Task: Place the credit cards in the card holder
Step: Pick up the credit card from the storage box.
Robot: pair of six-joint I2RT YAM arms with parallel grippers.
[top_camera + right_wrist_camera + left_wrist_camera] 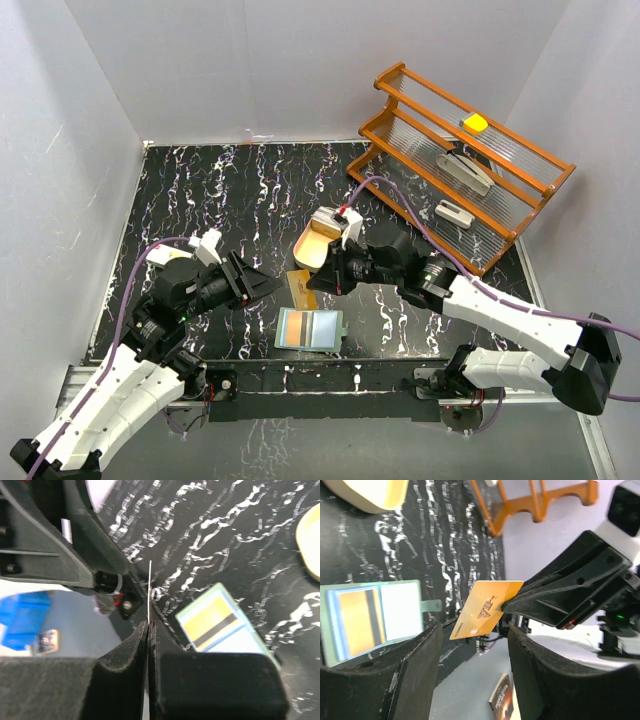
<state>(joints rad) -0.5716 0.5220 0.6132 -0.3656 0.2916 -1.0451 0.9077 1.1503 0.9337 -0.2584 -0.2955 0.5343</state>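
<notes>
At the tip of the right arm, the right tool [149, 626] is pinched shut on one orange card [149, 587]. It grips the card by one end. The rest of the card sticks out past the fingers, up off the desk [200, 190].

Facing it is the left tool [470, 675]. Its two fingers are about half open and there is nothing in them. The free end of the orange card hangs close to the gap between those fingers. I cannot tell if it touches one of them.

Just below both tools, nearer the arm bases, the card holder [310, 330] lies open and flat on the desk. One of its pockets has a striped card [357, 622] in it, orange with a dark band. The pocket beside it looks pale and white.

Farther back, close behind the right tool, sits a tan oval tray [312, 250]. A brown wooden rack [410, 150] stands by the far right corner, well apart from the card holder.
</notes>
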